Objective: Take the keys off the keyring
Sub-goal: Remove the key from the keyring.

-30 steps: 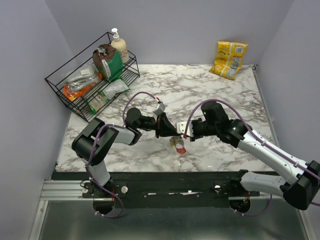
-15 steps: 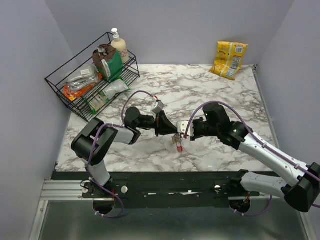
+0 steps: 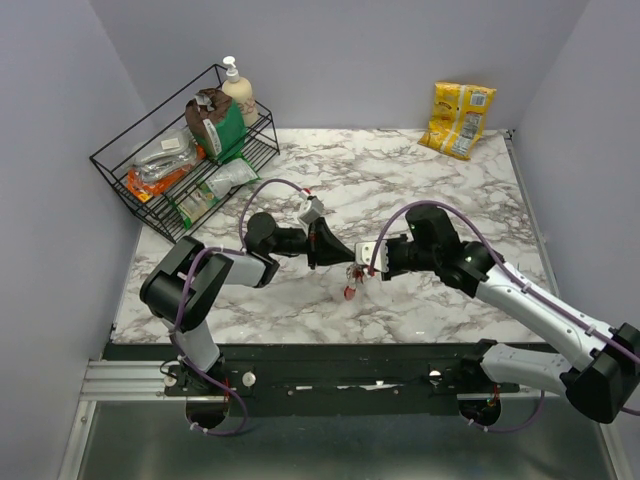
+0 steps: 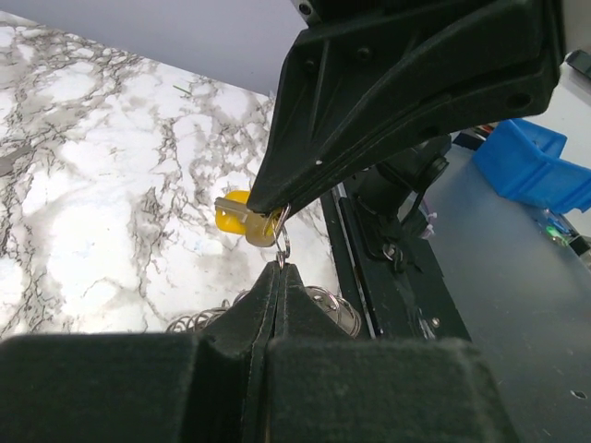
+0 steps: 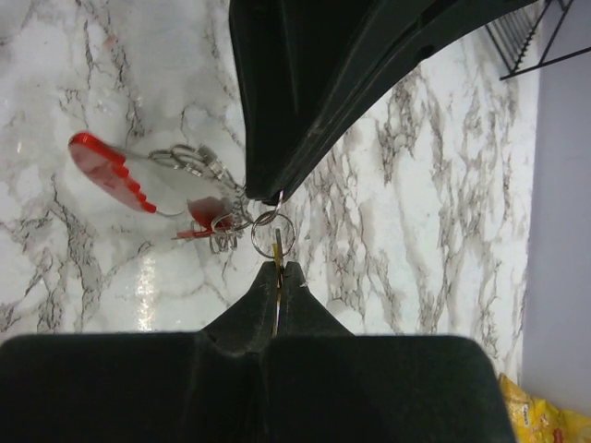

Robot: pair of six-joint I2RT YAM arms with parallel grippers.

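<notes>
My left gripper [image 4: 280, 269] is shut on a thin metal ring of the keyring [image 4: 283, 242]. Tip to tip with it, my right gripper [image 5: 277, 268] is shut on a yellow-headed key [image 4: 240, 221], whose blade passes through that ring [image 5: 273, 233]. In the top view the two grippers meet above the marble table [image 3: 430, 180], left gripper [image 3: 347, 259] facing right gripper [image 3: 359, 268]. The rest of the bunch hangs below them: a red loop [image 5: 109, 171], a red-headed key [image 5: 208, 212] and more small rings [image 4: 325, 305], seen from above as a small red cluster [image 3: 350, 290].
A black wire rack [image 3: 185, 160] with packets and a pump bottle [image 3: 238, 90] stands at the back left. A yellow snack bag [image 3: 458, 118] leans at the back right corner. The table's black front rail [image 3: 340, 358] runs well in front of the grippers.
The left gripper's jaws have closed fully on the ring. Both grippers have barely moved, and the red bunch still dangles below them.
</notes>
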